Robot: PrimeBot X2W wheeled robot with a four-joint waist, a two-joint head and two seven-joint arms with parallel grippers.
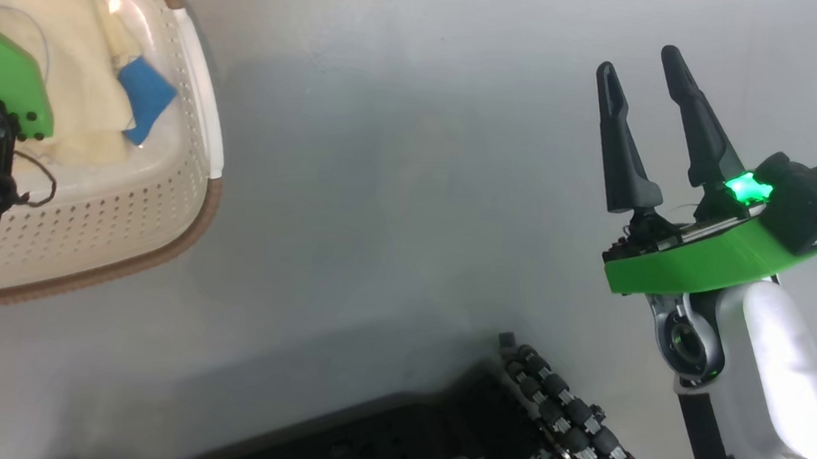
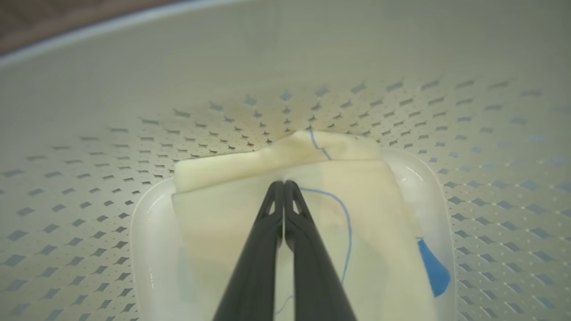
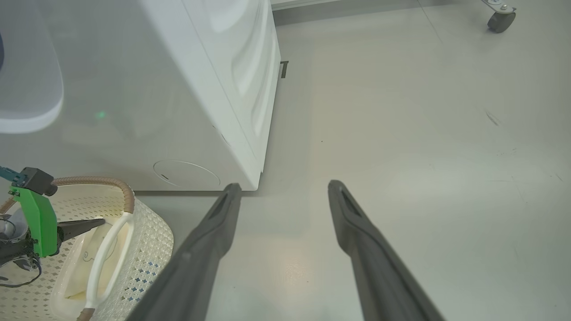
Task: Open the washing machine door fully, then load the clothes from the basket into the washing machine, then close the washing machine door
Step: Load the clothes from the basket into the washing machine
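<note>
Since the clothes [image 2: 223,214] must leave the basket [image 2: 89,178], my left pincer [image 2: 283,183] is poised shut above them; right pincer [image 1: 639,61] hangs wide, empty.

Test lab dressed as a laundry corner, as it looks on my remote feeds: a big white metal washing machine [image 3: 232,80] stands on a bare, glossy pale grey floor [image 3: 424,133]. A cream perforated plastic basket with a brown rim [image 1: 161,186] sits near it, and the small black caster wheel [image 3: 498,20] of some rolling equipment shows at the far edge.
</note>
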